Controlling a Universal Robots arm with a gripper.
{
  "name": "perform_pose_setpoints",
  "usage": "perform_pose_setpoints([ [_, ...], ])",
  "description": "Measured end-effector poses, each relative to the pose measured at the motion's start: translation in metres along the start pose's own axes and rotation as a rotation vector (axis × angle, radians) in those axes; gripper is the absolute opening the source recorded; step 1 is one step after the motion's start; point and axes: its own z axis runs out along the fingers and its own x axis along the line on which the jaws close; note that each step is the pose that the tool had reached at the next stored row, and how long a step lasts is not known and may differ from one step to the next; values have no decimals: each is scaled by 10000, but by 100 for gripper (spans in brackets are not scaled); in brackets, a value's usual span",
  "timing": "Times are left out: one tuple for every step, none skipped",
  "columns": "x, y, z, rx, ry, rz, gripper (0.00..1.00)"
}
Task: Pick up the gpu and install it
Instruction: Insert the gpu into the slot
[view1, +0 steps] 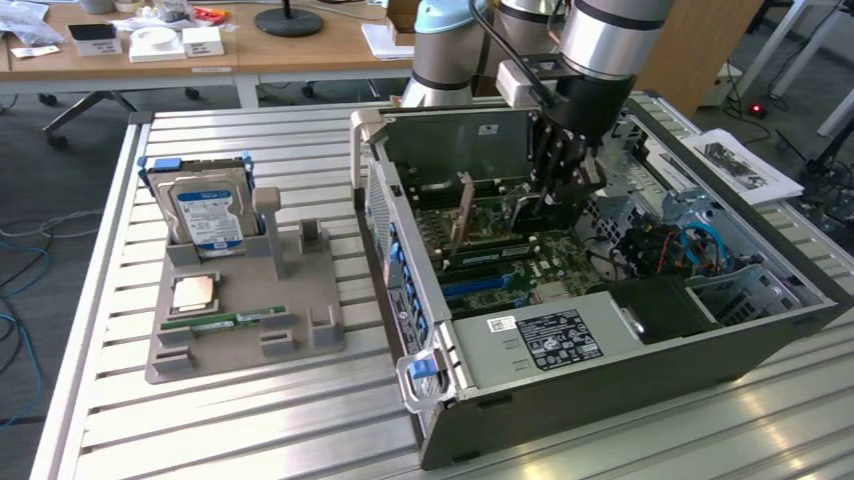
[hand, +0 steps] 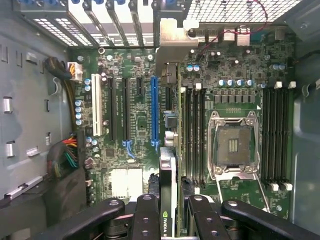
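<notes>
Slatted silvery tabletop (view1: 94, 400), wooden desks (view1: 307, 55) behind. On the exterior view's left, grey moulded holder (view1: 220, 365) carrying blue-labelled hard drive (view1: 207, 215). Rightward, open grey metal computer case (view1: 627, 375). Inside, clamped edge-on between black jaws over green motherboard (hand: 135, 125), beside long blue slot (hand: 154, 110): gpu (hand: 168, 170), green logo partly showing, lettering cut off.

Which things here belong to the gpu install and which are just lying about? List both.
Job: gpu, held in the gripper; motherboard; computer case.
Lying about: hard drive, RAM stick, square chip, grey holder.
</notes>
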Motion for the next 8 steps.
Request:
perform_pose_setpoints([
  [1, 0, 0, 0, 1, 1, 27],
  [1, 0, 1, -1, 2, 2, 27],
  [2, 1, 8, 0, 0, 0, 27],
  [3, 3, 18, 1, 1, -1, 27],
  [4, 6, 32, 3, 2, 0, 27],
  [5, 9, 46, 4, 1, 0, 27],
  [6, 12, 61, 4, 2, -1, 27],
  [8, 14, 77, 4, 2, -1, 27],
])
